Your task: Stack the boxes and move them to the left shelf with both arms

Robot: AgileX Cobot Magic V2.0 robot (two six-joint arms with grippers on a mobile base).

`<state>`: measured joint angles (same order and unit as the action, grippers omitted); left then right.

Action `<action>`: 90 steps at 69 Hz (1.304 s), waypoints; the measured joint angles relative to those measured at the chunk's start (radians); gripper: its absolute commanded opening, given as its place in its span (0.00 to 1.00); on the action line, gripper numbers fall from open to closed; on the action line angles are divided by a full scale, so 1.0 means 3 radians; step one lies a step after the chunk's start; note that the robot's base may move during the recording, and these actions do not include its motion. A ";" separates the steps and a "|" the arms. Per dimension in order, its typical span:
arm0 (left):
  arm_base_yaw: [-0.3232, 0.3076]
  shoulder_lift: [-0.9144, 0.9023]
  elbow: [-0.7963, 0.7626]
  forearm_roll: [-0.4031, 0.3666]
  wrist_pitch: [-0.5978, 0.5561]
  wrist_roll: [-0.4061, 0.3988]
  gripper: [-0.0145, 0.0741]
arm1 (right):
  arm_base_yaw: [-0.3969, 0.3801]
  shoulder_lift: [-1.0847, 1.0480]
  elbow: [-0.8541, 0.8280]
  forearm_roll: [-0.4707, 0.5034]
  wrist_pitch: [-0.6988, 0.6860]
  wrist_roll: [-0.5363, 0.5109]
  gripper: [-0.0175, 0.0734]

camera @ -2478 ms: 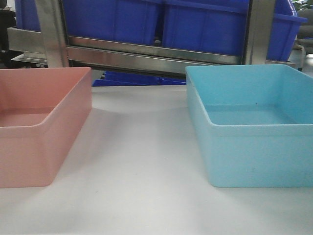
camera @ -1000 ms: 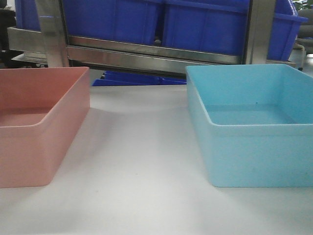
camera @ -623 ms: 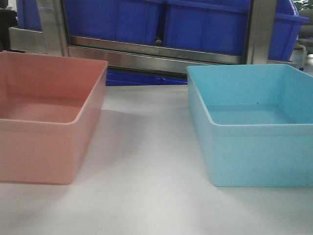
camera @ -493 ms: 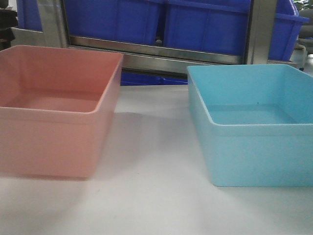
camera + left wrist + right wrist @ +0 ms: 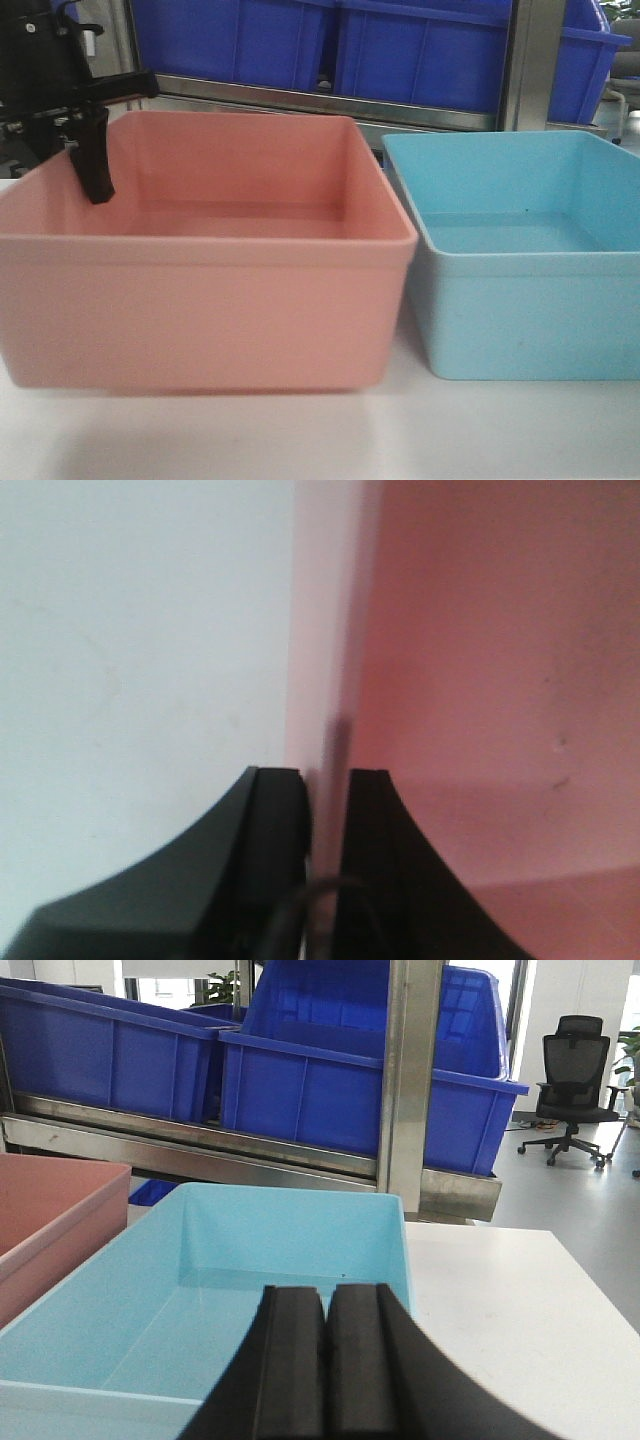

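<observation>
Two-tub stacking task, front and wrist views. The salmon-pink tub (image 5: 210, 300) stands left of centre on the white worktop (image 5: 500, 430), its right wall just beside the sky-blue tub (image 5: 520, 300). Whether its base rests on the worktop or is raised just clear of it cannot be told. Both tubs are empty. Behind them, a stainless-steel rack (image 5: 300, 100) carries dark blue crates (image 5: 420, 50).

The left hand (image 5: 325, 780) is clamped on the pink tub's left wall, one finger inside and one outside, with the thin wall edge between them. The right hand (image 5: 325, 1305) is held level short of the near end of the blue tub, its fingers together and nothing seen between them.

Handling, as judged: the tubs are thin moulded plastic, so likely light and fairly stiff, with smooth walls that could slide in a pinch. The rounded rim offers a stop above the fingers. Held by a single wall, a tub would tend to tilt and its wall to flex. The better hold is mid-length on a wall, just under the rim. Once nested, the pair is best carried by opposite walls, one hand each.
</observation>
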<state>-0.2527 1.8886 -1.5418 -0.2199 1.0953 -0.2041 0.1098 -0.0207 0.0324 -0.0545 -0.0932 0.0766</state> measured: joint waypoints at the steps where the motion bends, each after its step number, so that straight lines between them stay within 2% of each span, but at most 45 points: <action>1: -0.0011 -0.0026 0.0044 0.0000 -0.0024 -0.0008 0.16 | 0.0000 0.0000 0.0000 0.0000 0.0000 0.0000 0.25; 17: -0.0181 -0.0482 0.0745 0.0006 -0.0336 -0.0107 0.16 | 0.0000 0.0000 0.0000 0.0000 0.0000 0.0000 0.25; 34: -0.0309 -0.0701 0.1273 -0.0012 -0.0556 -0.0184 0.16 | 0.0000 0.0000 0.0000 0.0000 0.0000 0.0000 0.25; 77: -0.0308 -0.0706 0.1308 -0.0021 -0.0659 -0.0192 0.15 | 0.0000 0.0000 0.0000 0.0000 0.0000 0.0000 0.25; 90: -0.0399 -0.0706 0.1308 -0.0053 -0.0739 -0.0192 0.15 | 0.0000 0.0000 0.0000 0.0000 0.0000 0.0000 0.25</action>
<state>-0.3724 1.6768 -1.1495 -0.2358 0.8736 -0.2617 0.1098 -0.0207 0.0324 -0.0545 -0.0932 0.0766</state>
